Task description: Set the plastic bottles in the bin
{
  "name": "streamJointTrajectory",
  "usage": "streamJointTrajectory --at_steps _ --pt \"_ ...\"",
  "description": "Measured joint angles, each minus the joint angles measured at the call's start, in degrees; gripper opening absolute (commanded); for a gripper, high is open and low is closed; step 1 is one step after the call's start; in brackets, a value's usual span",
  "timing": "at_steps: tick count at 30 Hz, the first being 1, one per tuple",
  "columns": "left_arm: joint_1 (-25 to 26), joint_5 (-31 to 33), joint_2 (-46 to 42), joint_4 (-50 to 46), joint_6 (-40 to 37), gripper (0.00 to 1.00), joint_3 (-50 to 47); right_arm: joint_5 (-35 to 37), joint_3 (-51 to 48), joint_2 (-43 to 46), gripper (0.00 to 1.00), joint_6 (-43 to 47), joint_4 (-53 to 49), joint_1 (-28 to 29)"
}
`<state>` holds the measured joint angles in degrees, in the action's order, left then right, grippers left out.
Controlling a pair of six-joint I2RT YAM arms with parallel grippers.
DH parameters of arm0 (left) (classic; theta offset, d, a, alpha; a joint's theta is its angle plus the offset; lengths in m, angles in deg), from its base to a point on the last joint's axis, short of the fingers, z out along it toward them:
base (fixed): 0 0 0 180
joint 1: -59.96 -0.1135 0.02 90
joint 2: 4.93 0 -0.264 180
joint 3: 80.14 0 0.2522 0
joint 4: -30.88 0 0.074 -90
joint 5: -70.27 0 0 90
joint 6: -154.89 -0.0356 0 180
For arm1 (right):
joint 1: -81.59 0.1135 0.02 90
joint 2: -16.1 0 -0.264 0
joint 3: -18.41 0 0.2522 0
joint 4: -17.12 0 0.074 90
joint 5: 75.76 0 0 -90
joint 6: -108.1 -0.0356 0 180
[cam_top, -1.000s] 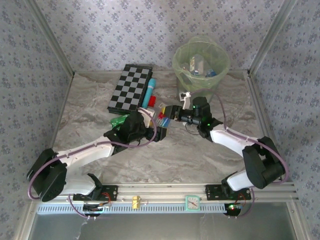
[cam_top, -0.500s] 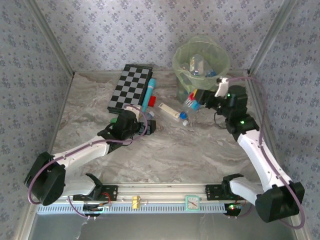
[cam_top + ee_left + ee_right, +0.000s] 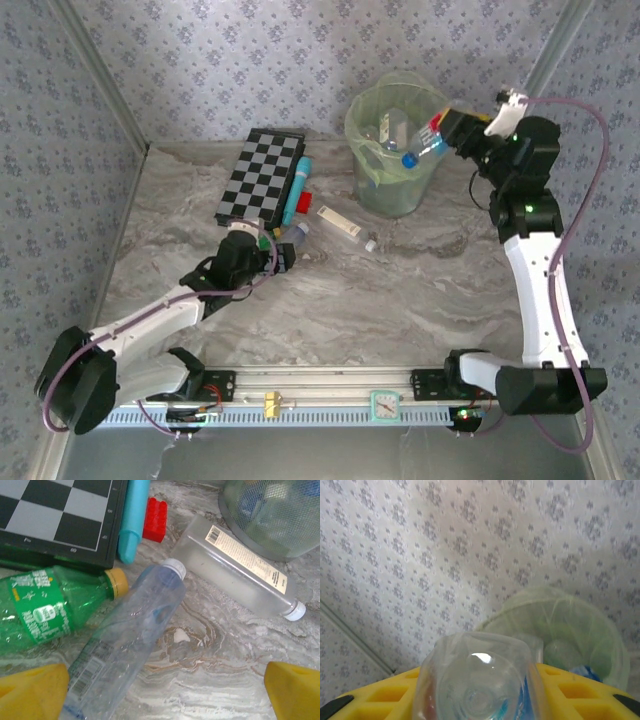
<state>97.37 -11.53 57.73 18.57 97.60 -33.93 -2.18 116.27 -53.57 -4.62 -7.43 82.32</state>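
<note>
Four plastic bottles are easy to tell apart. Green bottle (image 3: 40, 610), yellow cap, green label, lies on its side against the checkerboard (image 3: 262, 175) edge. Crumpled clear bottle (image 3: 125, 635), white cap, barcode label, lies just beside it at its 3 o'clock, neck toward 1 o'clock. Long clear bottle (image 3: 240, 570), white cap, pale barcode label, lies apart from those two, close to the bin's foot. Cyan tube (image 3: 298, 187) and red block (image 3: 303, 199) sit by the board's 3 o'clock edge.

Fourth bottle (image 3: 424, 142), clear with a blue cap, hangs tilted over the bin (image 3: 372, 150) rim at the bin's 3 o'clock, cap end low and pointing into the bin. In the right wrist view its round clear base faces the camera. Bin is pale green, translucent, bag-lined, at 1 o'clock of the tabletop (image 3: 400, 300), with several bottles inside.

Right arm stands tall from its base at 5 o'clock, wrist bent toward 10 o'clock; right gripper (image 3: 450, 133) is clamped on the fourth bottle, yellow fingers (image 3: 570, 690) pressed on both sides.

Left arm lies low from 7 o'clock toward centre; left gripper (image 3: 272, 256) is spread wide, fingers (image 3: 32, 692) far apart over the crumpled bottle's base end
</note>
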Motion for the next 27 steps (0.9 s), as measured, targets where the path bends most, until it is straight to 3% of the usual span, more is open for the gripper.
streamJointTrajectory --at_steps 10,27 --pt "-0.2 0.7 -6.36 -0.37 0.46 1.0 -3.67 2.32 12.02 -14.43 0.5 3.06 -0.26 0.04" --pt "-0.79 3.04 -10.49 -2.19 2.4 1.0 -5.84 -1.95 21.14 -30.38 0.49 7.19 -15.58 0.55"
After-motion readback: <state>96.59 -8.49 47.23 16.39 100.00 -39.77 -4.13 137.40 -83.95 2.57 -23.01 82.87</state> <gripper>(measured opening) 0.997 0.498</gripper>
